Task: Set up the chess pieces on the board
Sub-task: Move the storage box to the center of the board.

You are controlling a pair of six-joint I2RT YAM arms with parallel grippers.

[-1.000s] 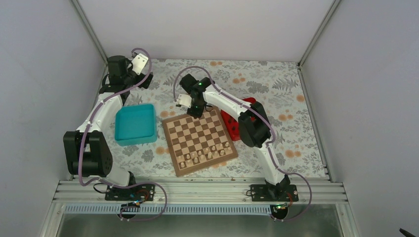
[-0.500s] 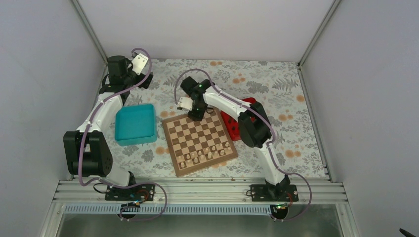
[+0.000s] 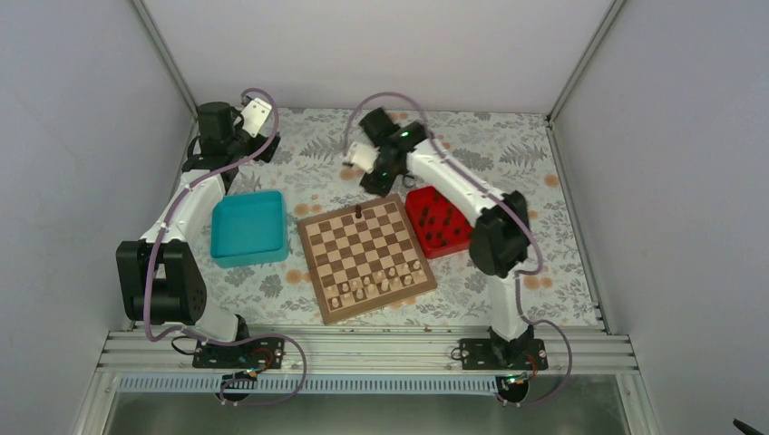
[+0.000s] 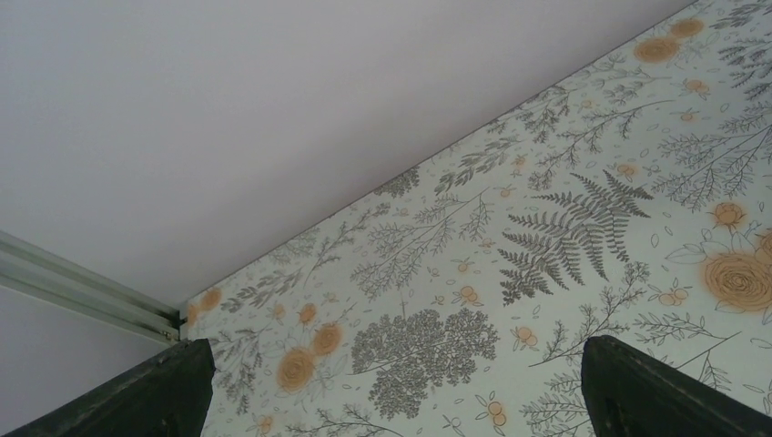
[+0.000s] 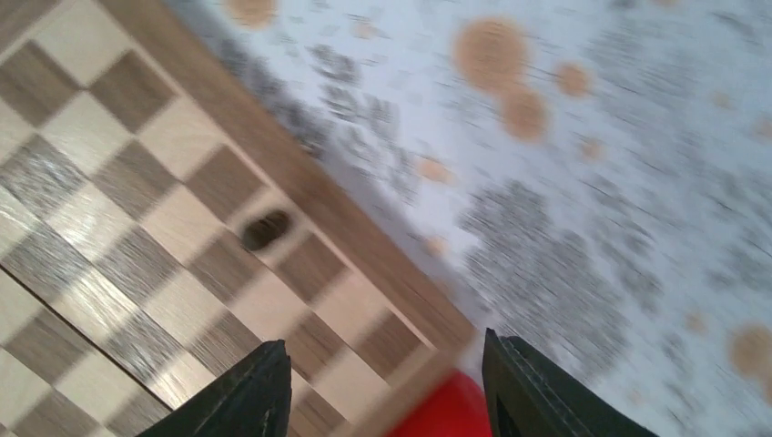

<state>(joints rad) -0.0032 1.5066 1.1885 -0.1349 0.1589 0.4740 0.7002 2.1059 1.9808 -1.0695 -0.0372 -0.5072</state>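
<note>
Wood chequered in light and dark brown fills the left of the right wrist view. This is the board (image 5: 100, 228), and its tan-bordered far corner lies just ahead of the right gripper (image 5: 382, 364). The fingers (image 5: 250, 391) of that gripper are spread apart with nothing between them. One dark chess piece (image 5: 266, 229) stands on the board's far edge row, ahead of the left finger and well clear of it. Motion blur reduces it to a smudge, so its kind cannot be told.

Right under the gripper, between the fingertips, a corner of the red tray (image 3: 458, 240) shows beside the board's corner. Whether the two touch cannot be told. From above, more dark pieces (image 3: 439, 220) lie in that tray as small specks, too tiny to count. Pale cream pieces (image 3: 376, 283) crowd the board's two near rows, far from the right gripper on the base side.

The left gripper (image 4: 396, 364) hangs near the back wall, well apart from the board, with the teal tray (image 3: 245, 258) to the board's left. Its fingers (image 4: 155, 387) are also spread wide and hold nothing. Only their tips show, cut off at the lower corners, over the floral cloth (image 4: 546, 246).
</note>
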